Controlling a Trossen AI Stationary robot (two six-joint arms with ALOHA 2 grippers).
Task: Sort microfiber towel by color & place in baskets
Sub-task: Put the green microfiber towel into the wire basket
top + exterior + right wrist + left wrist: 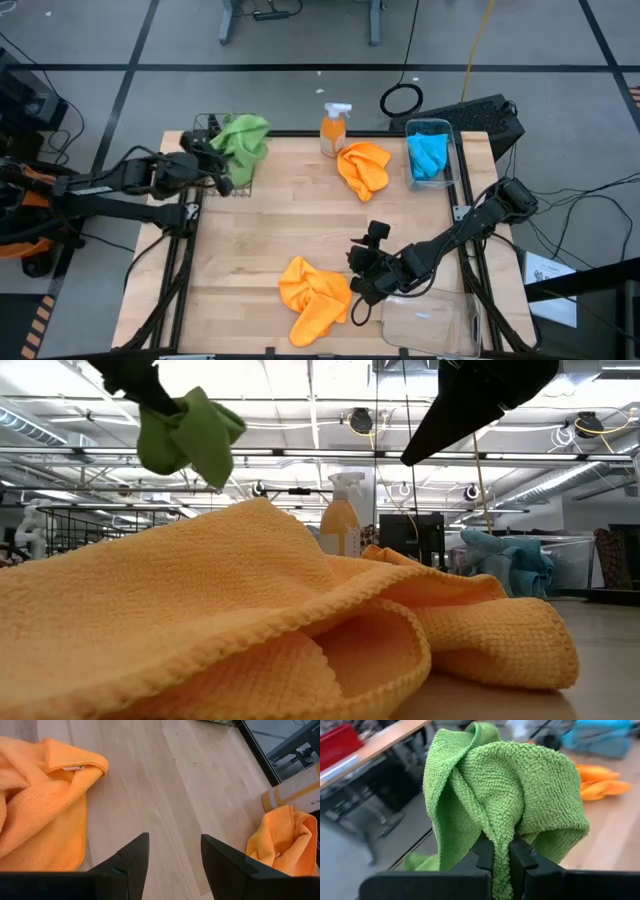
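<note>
My left gripper [222, 165] is at the table's far left, shut on a green microfiber towel [243, 143] that it holds above the black wire basket [205, 125]. A bit of green cloth [420, 862] shows lower down past the fingers. One orange towel [314, 298] lies crumpled near the front edge, and another [363, 166] lies at the far middle. A blue towel [429, 155] rests in a clear basket [452, 150] at the far right. Between the two orange towels my right gripper [175, 845] hangs open over bare wood, with nothing between its fingers. My left gripper pinches a bunched fold of the green towel [501, 870] between its two fingers. The fingers [485, 852] come from the table's left side, slanting a little downward. The towel is lifted clear of the table and bulges out slack beyond the fingertips [190, 435].
An orange spray bottle [335, 130] with a white trigger stands at the far edge beside the far orange towel. A second clear basket [430, 322] sits at the front right corner, close to my right arm. Bare wood lies across the table's middle [280, 215].
</note>
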